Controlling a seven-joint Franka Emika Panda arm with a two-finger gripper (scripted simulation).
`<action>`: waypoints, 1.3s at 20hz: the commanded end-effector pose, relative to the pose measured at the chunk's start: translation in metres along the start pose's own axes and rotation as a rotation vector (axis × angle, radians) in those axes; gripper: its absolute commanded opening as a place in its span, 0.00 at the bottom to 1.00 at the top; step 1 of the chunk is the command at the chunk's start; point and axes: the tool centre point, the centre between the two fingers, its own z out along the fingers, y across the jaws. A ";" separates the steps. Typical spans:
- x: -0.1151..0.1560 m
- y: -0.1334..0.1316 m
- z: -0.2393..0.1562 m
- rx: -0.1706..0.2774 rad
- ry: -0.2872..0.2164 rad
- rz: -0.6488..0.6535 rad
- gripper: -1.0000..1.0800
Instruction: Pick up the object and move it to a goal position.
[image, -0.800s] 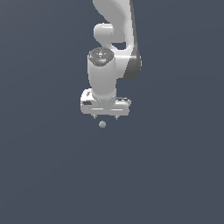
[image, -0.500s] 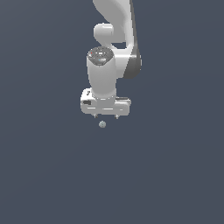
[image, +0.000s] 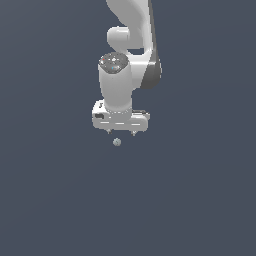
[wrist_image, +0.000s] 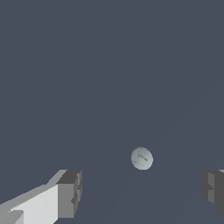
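The object is a tiny pale grey-green ball (image: 117, 142) on the dark grey floor, just below the white gripper (image: 121, 133) in the exterior view. In the wrist view the ball (wrist_image: 141, 158) lies a little ahead of the line between the two grey fingertips (wrist_image: 70, 193), which stand wide apart on either side of it. The gripper is open and empty, pointing straight down, and does not touch the ball.
A flat dark grey floor (image: 200, 200) fills both views. The white arm (image: 132, 30) rises above the gripper to the top of the exterior view.
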 end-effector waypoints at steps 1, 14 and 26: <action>-0.001 0.001 0.004 0.000 0.000 0.009 0.96; -0.025 0.022 0.068 -0.008 0.009 0.168 0.96; -0.047 0.038 0.108 -0.019 0.018 0.281 0.96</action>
